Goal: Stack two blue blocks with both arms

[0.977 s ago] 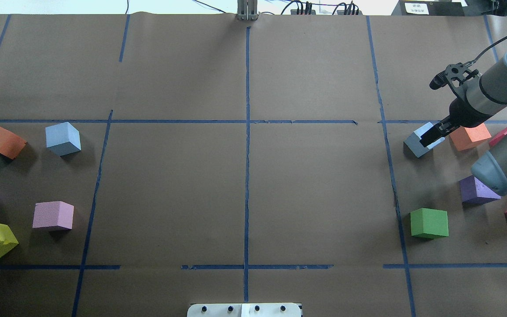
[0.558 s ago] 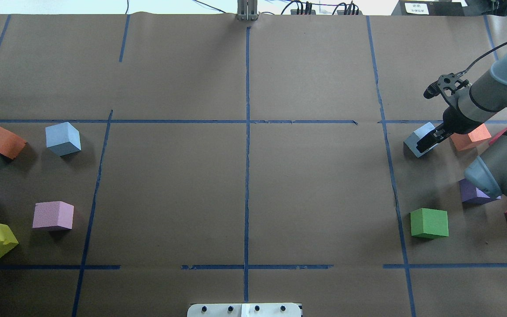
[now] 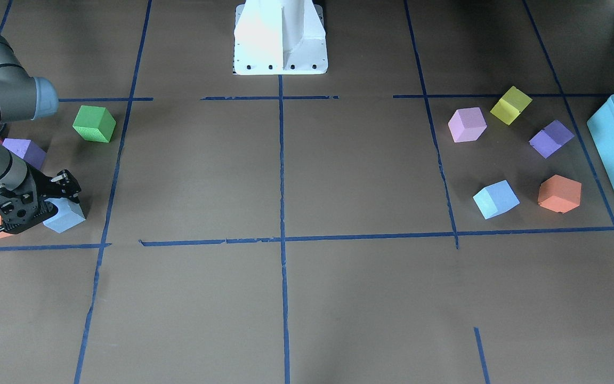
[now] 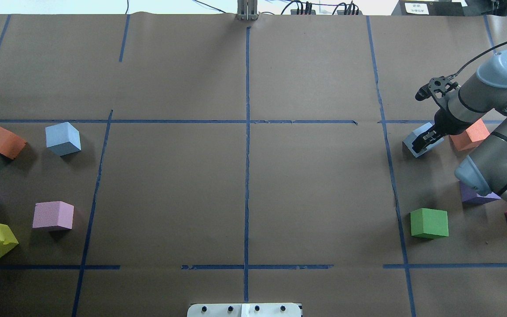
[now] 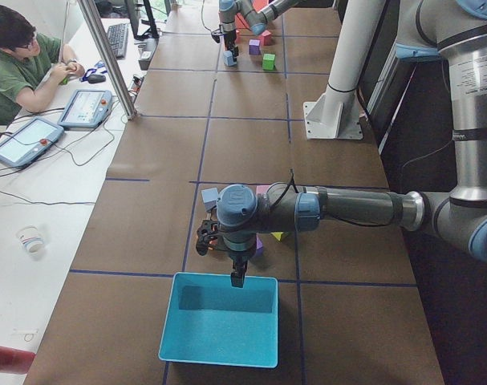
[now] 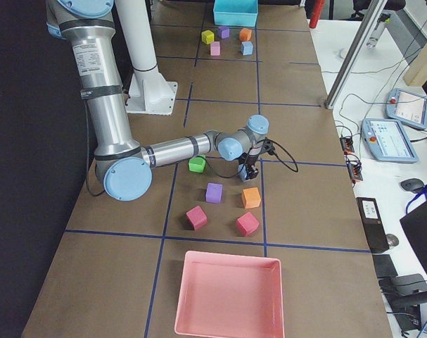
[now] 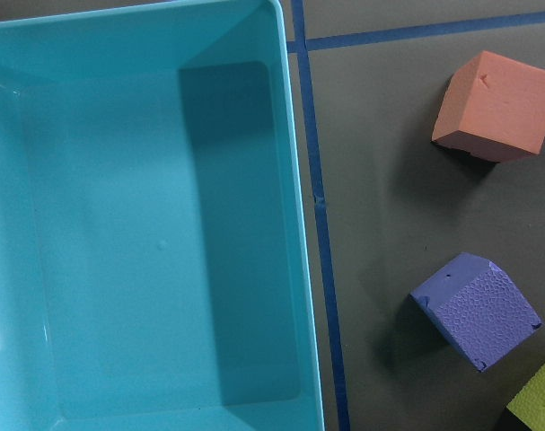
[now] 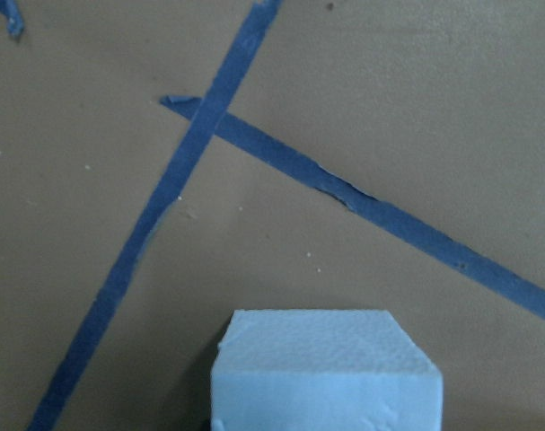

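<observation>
Right wrist-mounted view shows the pale blue foam cube [image 8: 326,373] close under the camera, square to it, with the taped desk [image 8: 389,108] beyond. The right arm [image 4: 491,97] has its jaws down over that cube, still closing and not yet pinching opposite faces. A good lift goes straight up, gentle on the foam and clear of the orange cube [image 4: 469,135] just beside. Far across, the second blue cube [image 4: 63,138] stands among other cubes. The left arm [image 5: 347,210] hangs over the teal box [image 7: 146,224], and I cannot tell how far its jaws are open.
</observation>
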Robot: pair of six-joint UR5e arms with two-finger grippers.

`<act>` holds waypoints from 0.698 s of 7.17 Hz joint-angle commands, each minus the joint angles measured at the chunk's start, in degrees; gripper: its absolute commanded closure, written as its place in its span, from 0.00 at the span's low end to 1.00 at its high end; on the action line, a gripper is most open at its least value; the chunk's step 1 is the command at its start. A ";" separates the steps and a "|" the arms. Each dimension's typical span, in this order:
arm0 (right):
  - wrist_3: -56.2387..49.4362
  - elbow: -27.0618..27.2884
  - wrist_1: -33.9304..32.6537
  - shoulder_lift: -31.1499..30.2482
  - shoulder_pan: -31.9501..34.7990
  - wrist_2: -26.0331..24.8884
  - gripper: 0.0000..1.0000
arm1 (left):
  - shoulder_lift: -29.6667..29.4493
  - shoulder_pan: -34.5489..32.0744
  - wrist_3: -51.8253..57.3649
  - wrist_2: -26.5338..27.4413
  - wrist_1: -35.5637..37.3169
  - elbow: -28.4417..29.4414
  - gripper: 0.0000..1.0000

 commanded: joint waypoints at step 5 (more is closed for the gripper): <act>46.04 -2.23 -9.97 27.02 -15.98 -9.23 0.56 | 0.00 0.09 0.09 0.00 -0.09 0.09 0.00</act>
